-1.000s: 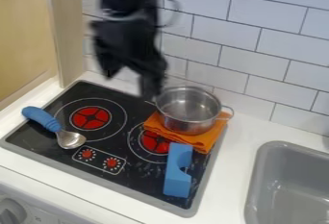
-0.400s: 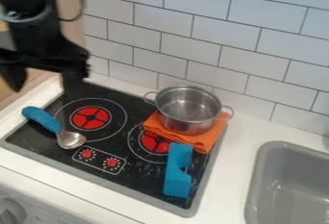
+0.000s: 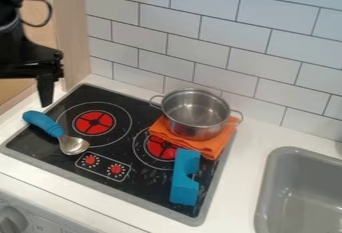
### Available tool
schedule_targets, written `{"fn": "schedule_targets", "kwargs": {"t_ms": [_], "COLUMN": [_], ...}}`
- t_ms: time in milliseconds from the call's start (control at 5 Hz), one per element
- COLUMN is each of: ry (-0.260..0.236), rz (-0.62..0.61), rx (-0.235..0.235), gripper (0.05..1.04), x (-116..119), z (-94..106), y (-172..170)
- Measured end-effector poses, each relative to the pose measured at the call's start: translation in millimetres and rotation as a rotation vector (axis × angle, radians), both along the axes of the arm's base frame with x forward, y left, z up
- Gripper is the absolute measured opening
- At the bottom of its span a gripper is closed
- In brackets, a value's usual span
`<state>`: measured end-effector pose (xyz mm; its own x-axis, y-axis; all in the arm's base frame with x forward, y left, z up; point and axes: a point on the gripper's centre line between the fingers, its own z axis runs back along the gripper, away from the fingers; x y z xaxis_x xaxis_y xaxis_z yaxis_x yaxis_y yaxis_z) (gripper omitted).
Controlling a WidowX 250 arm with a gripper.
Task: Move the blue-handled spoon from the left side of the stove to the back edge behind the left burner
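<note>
The black gripper (image 3: 35,71) hangs at the left edge, above the stove's back left corner, holding nothing that I can see. One finger points down, apart from anything else; the other is cut off by the edge. Below it, a spoon with a blue handle (image 3: 43,122) and metal bowl lies on the left of the black stove top (image 3: 143,189). A silver two-handled pot (image 3: 195,114) stands upright on a folded orange cloth (image 3: 212,147) at the back right burner area. In front of the cloth lies a blue block with a notch (image 3: 183,179).
A grey sink (image 3: 300,192) is set into the white counter (image 3: 244,164) at the right. White tiled wall (image 3: 227,37) runs behind the stove, and a wooden panel (image 3: 69,32) stands at the back left. Knobs (image 3: 13,220) show at the lower left.
The gripper has moved left from above the back of the stove, near the pot, to the left edge. Pot, cloth, spoon and block have stayed in place.
</note>
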<state>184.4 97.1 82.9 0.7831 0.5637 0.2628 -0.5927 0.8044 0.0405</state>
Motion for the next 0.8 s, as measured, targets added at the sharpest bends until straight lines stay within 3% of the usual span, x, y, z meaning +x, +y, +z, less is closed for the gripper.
{"fn": "schedule_targets", "kwargs": {"t_ms": [200,600,800], "ry": [-0.002,-0.019,-0.06], "rz": [0.109,0.371,0.569], "rx": [-0.05,-0.052,-0.046], "gripper": [0.999,0.999,0.999], "x": [-1,24,26], "z": [-10.7,-21.0,-25.1], "y": [8,26,31]}}
